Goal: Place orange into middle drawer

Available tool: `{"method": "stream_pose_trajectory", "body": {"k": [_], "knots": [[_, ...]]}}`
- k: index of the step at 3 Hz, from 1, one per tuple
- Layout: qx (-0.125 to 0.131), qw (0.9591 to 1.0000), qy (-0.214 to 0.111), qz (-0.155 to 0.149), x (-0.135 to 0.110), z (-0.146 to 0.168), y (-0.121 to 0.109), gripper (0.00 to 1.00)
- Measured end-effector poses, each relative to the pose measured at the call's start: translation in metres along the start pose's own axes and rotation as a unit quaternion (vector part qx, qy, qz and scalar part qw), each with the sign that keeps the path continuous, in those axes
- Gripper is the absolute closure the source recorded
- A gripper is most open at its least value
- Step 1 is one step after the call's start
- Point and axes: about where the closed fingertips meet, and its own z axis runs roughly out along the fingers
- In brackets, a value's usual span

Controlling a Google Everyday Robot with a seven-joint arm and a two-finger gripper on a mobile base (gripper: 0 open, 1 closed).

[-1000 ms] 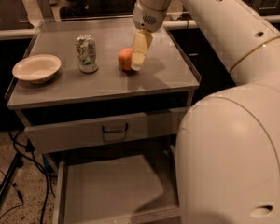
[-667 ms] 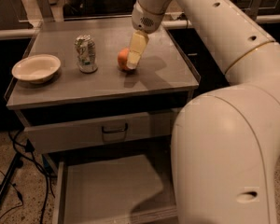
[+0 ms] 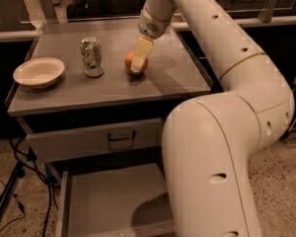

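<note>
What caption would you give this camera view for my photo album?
Robot hand at the orange atop the cabinet, middle drawer open below.

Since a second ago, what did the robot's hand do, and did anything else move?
The gripper came down toward the orange, from up beside it to right against it in this view. The orange has not moved and sits on the cabinet top. The drinks can, the bowl and the open middle drawer stayed where they were.

gripper (image 3: 136, 68) at orange (image 3: 129, 62), middle drawer (image 3: 103, 201) — pulled open
</note>
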Motion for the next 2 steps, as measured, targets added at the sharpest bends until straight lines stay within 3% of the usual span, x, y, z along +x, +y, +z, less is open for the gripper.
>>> {"method": "stream_pose_trajectory", "body": {"k": [2], "knots": [[-0.032,0.9988,-0.021,0.030,0.002,0.034,-0.003,0.00]]}}
